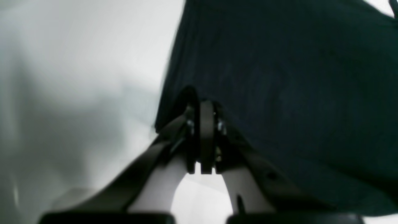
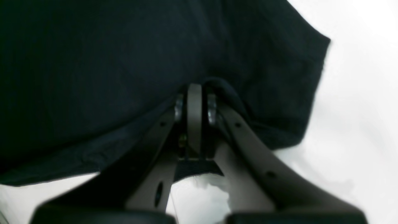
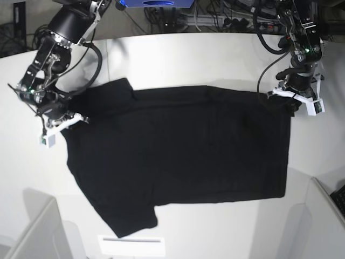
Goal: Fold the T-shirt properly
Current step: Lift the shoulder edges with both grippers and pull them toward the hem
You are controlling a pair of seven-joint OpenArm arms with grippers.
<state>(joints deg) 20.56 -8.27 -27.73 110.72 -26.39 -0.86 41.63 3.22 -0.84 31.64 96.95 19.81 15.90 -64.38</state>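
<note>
The black T-shirt [image 3: 183,151] is held up by its far side over the white table [image 3: 183,59], collar end to the left and hem to the right. My left gripper [image 3: 284,99] is shut on the hem's far right corner. In the left wrist view its fingertips [image 1: 202,107] pinch the dark cloth [image 1: 279,77]. My right gripper [image 3: 70,122] is shut on the shirt's left end by the far sleeve [image 3: 118,91]. In the right wrist view the closed tips [image 2: 194,90] bite a fold of the fabric [image 2: 124,62]. The near sleeve [image 3: 132,218] points toward the front edge.
A white paper strip [image 3: 132,245] lies at the front of the table. Grey panels stand at the front left [image 3: 32,232] and front right [image 3: 323,216] corners. Cables and a blue box [image 3: 156,3] sit behind the table's far edge.
</note>
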